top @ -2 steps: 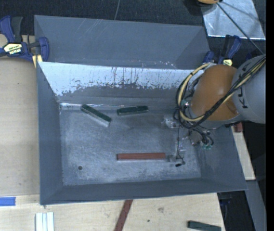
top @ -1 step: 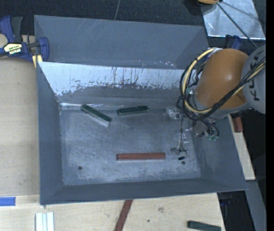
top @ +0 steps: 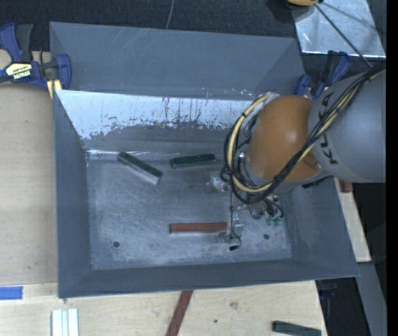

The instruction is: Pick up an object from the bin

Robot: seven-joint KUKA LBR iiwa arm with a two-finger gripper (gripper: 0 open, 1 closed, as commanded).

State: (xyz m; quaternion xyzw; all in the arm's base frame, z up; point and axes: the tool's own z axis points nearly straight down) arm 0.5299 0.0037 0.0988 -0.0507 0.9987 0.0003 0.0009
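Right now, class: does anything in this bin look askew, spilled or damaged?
Nothing is spilled or broken. The bin's back wall carries dark streaky scuffs, and the left dark green bar lies slanted, unlike the reddish-brown bar lying level by the gripper.

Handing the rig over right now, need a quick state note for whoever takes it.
Gripper: low in the bin, at the arm-side end of the red-brown bar; grip unclear.
Things: red-brown bar flat near the front wall; tilted dark green bar and level dark green bar by the back wall.
Done: nothing lifted yet.
Left: grasp one thing, lift it out.
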